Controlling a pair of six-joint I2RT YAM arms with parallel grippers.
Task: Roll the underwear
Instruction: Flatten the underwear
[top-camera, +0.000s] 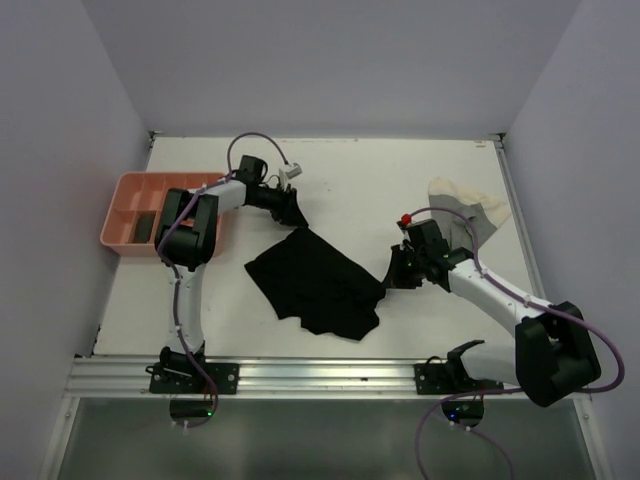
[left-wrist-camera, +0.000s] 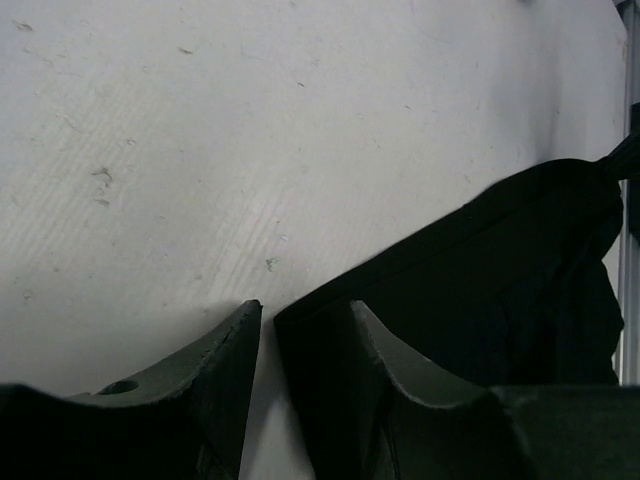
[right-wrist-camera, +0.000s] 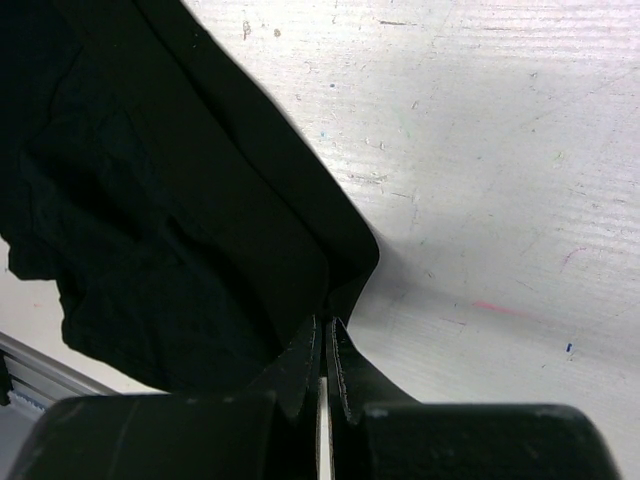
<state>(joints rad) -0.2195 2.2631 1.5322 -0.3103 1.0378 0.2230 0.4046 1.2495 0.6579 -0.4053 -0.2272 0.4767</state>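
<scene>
The black underwear (top-camera: 315, 280) is soft matt cloth, lightly creased. The counter (top-camera: 350, 180) is matt, finely ribbed, scuffed. The tray (top-camera: 118, 181) looks smooth pink plastic. Fingers (left-wrist-camera: 215, 365) of the left tool (left-wrist-camera: 303, 315) look dull, dark, grainy.

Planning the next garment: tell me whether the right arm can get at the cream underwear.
Probably not yet. The cream underwear lies beside the right arm with nothing between, but the right gripper is shut on a corner of the black underwear and would have to let go first.

White table (top-camera: 330, 170), pale lavender walls (top-camera: 330, 60), metal rail (top-camera: 320, 375) at near edge, perhaps grey floor (top-camera: 320, 440) below
</scene>
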